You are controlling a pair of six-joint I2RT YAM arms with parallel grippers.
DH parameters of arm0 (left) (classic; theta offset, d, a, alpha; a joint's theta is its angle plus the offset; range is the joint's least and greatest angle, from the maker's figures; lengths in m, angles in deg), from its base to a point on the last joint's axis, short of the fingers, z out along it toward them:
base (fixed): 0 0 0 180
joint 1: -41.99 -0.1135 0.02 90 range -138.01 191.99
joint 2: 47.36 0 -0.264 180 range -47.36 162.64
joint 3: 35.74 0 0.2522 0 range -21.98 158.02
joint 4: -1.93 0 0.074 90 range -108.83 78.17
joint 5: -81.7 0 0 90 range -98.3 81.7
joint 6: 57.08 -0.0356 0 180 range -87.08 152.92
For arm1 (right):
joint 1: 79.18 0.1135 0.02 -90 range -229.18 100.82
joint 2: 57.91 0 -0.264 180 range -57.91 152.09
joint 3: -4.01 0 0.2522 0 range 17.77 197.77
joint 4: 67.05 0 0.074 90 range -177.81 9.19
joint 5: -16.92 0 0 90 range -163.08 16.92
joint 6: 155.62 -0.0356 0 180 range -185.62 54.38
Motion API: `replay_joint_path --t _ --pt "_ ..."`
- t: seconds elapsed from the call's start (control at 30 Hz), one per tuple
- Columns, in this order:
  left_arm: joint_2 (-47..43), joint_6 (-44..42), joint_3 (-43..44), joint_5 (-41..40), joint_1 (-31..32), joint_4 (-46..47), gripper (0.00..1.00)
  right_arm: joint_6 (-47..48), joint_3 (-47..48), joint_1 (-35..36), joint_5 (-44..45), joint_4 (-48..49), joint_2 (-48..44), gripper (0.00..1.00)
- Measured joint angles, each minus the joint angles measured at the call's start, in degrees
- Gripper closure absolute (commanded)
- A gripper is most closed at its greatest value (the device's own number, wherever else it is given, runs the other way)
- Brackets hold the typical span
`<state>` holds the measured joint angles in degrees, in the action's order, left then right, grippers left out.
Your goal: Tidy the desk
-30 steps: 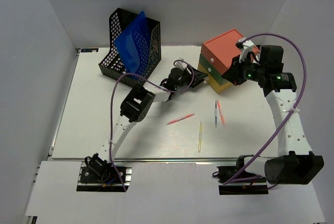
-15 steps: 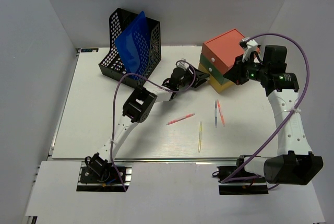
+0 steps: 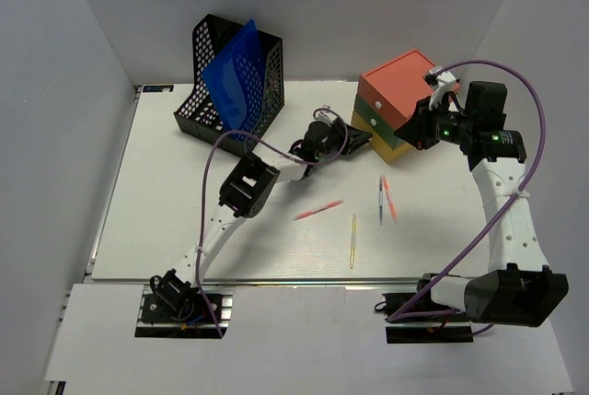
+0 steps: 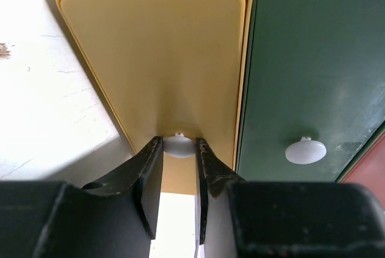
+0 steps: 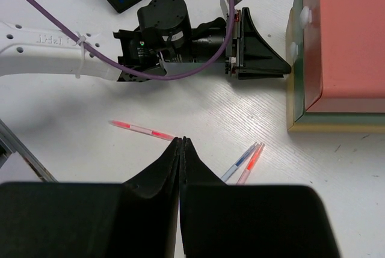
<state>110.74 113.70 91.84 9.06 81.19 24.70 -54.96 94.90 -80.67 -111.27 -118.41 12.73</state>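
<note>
The left gripper [image 3: 362, 142] closes on the knob [image 4: 179, 147]
It has edged forward to the yellow drawer [image 4: 156, 59], and its jaws, wider a second ago, now pinch the white knob. The right arm [image 3: 502, 197] has shifted slightly to the right.

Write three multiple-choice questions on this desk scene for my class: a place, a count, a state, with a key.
1. Where does the blue folder stand? A) in the black rack B) on the drawers C) on the floor
2. How many pens lie on the desk? A) two B) four C) six
3. How are the right gripper's jaws? A) wide open B) shut on a pen C) shut, empty
Key: 1 A, it leans inside the mesh rack; 2 B, pink, yellow, blue and orange ones; 3 C, fingers pressed together, nothing between.
</note>
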Motion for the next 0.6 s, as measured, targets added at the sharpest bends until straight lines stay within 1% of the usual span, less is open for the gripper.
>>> replay_joint_path --t 0.17,0.23,0.37,0.6 --pt "-0.11 0.74 -1.42 -0.55 0.13 2.14 0.78 -0.09 -0.15 -0.04 -0.28 0.11 0.0 1.0" --pt "-0.61 1.16 -3.15 -0.98 0.2 3.58 0.79 -0.13 -0.15 -0.04 -0.39 0.11 0.0 1.0" --pt "-3.37 1.68 -9.16 -1.9 0.13 6.95 0.81 -0.13 -0.17 -0.04 -0.63 0.11 -0.02 1.0" --pt "-11.02 1.55 -23.02 -1.88 -0.68 10.71 0.81 0.04 -1.33 -0.04 -1.11 0.24 -0.22 1.0"
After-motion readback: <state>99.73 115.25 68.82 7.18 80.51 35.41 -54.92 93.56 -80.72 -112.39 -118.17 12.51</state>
